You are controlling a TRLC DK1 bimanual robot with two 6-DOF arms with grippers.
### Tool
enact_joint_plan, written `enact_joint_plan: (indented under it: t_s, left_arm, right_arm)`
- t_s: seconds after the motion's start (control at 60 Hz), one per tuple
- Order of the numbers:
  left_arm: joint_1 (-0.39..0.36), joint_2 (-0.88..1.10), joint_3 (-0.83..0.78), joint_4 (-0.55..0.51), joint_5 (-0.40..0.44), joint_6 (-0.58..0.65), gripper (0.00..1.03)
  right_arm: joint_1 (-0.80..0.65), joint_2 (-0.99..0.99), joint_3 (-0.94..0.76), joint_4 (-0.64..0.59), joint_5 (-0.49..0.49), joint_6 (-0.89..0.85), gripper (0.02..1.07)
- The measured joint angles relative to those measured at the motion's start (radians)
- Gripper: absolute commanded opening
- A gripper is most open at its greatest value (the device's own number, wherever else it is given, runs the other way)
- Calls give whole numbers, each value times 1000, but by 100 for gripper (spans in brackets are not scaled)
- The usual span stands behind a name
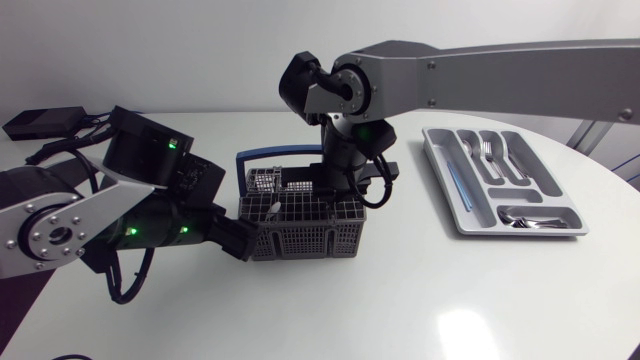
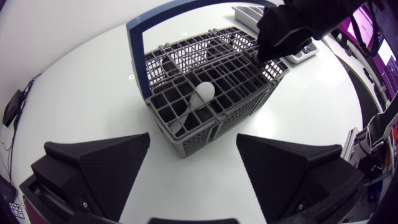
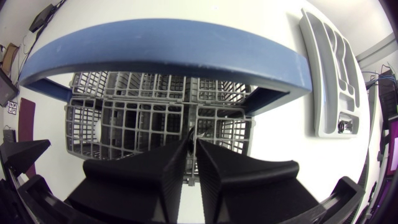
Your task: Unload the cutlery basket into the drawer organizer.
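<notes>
The grey cutlery basket [image 1: 300, 228] with its blue handle [image 1: 262, 155] stands mid-table. My right gripper [image 1: 335, 188] reaches down into its right front compartment. In the right wrist view that gripper [image 3: 191, 146] is shut on a thin metal cutlery handle [image 3: 189, 132] standing between the narrow fingers, under the blue handle [image 3: 168, 46]. My left gripper [image 1: 243, 238] sits at the basket's left end, open; in its wrist view [image 2: 193, 165] the basket corner [image 2: 186, 144] lies just ahead of the wide fingers. A white spoon-like piece [image 2: 203, 92] lies inside. The grey organizer [image 1: 455, 195] sits at the right.
The organizer holds forks [image 1: 487, 150], spoons [image 1: 530, 220] and other cutlery in its compartments. Cables and a black box [image 1: 45, 122] lie at the table's far left. Bare white tabletop [image 1: 400, 300] extends in front of the basket and between basket and organizer.
</notes>
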Motion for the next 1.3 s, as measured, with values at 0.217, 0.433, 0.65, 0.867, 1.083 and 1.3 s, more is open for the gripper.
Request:
enact_joint_plan:
  t_s: [0.217,0.433,0.65,0.867,1.083,1.3]
  left_arm:
    - [0,0,-1,0,0,0,98]
    - [0,0,-1,0,0,0,98]
    - [0,0,-1,1,0,0,98]
    - [0,11,-10,17,0,0,98]
    - [0,24,-12,19,0,0,98]
    - [0,35,-12,19,0,0,98]
  right_arm:
    - [0,0,-3,6,-2,10,8]
    - [-1,-5,-9,14,-21,16,8]
    - [-1,-41,-31,29,-59,26,8]
    - [-1,-102,-41,32,-79,27,8]
    - [-3,-175,-65,48,-131,34,8]
    - [-7,-236,-77,56,-211,34,8]
